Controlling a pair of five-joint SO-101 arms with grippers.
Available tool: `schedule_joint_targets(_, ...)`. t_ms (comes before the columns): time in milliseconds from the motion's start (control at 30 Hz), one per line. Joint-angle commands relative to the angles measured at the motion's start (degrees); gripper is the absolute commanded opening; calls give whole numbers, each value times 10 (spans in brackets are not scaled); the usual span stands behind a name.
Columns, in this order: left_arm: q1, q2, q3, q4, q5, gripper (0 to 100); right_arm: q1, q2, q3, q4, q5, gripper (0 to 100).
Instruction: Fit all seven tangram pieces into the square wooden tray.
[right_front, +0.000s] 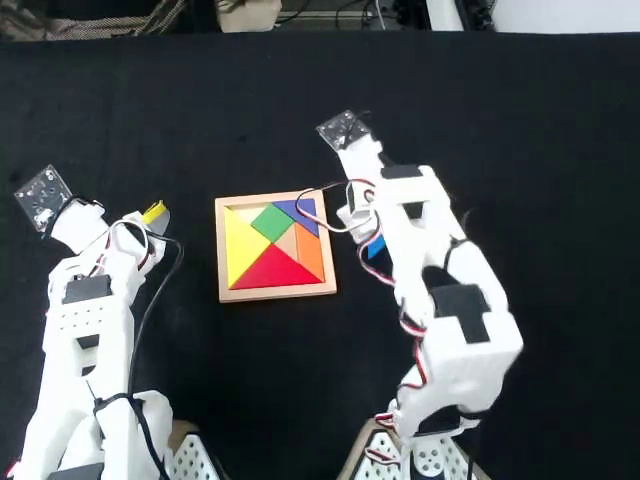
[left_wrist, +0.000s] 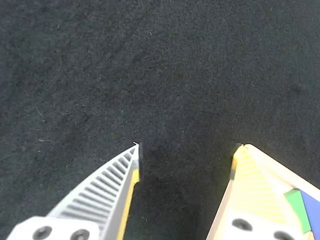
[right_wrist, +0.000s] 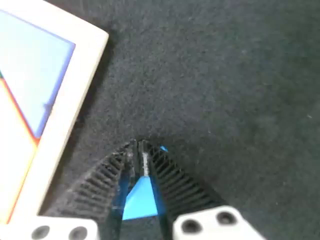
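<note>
High view: a square wooden tray (right_front: 277, 293) is sitting mid-table on the black cloth-covered table (right_front: 520, 120), btwn the two arms. Lying inside it are a big yellow triangle (right_front: 240, 255) on the left, a big red triangle (right_front: 277, 270) along the edge nearest the arm bases, a green square (right_front: 272, 221) toward the far edge, a dark blue piece (right_front: 303, 213) in the far right corner & an orange piece (right_front: 312, 255) down the right side. A small patch of bare wood (right_front: 288, 243) is showing in the middle, btwn green, red & orange.

The right hand (right_wrist: 140, 149) is just above a small light-blue triangle (right_wrist: 139, 202), w/ its fingers shut on nothing. From above, that triangle is peeking out under the arm just beside the tray's right rim, outside the tray & not touching it. Can't tell whether it's resting on the cloth or hanging just off it. Right wrist view: the tray's corner is lying near the fingertips, w/ a strip of black cloth separating them.

The left hand (left_wrist: 186, 150) is gaping wide, w/ black cloth showing btwn its fingers. From above it's hanging left of the tray, near the left rim but apart.
</note>
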Motion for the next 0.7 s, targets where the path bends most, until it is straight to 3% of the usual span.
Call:
schedule_joint_targets(0, 7, -13, -6, -11, 1, 288, 39, 24, -79, 40, 10, 11)
schedule_joint_targets(400, 7, -11, -6, -11, 1, 288, 98, 32, -98, 59, 15, 11)
schedule_joint_targets(567, 7, -12, -7, -11, 1, 288, 72, 32, -96, 128, 98, 11)
schedule_joint_targets(667, 7, -13, -7, -11, 1, 288, 76, 27, -101, 139, 110, 11)
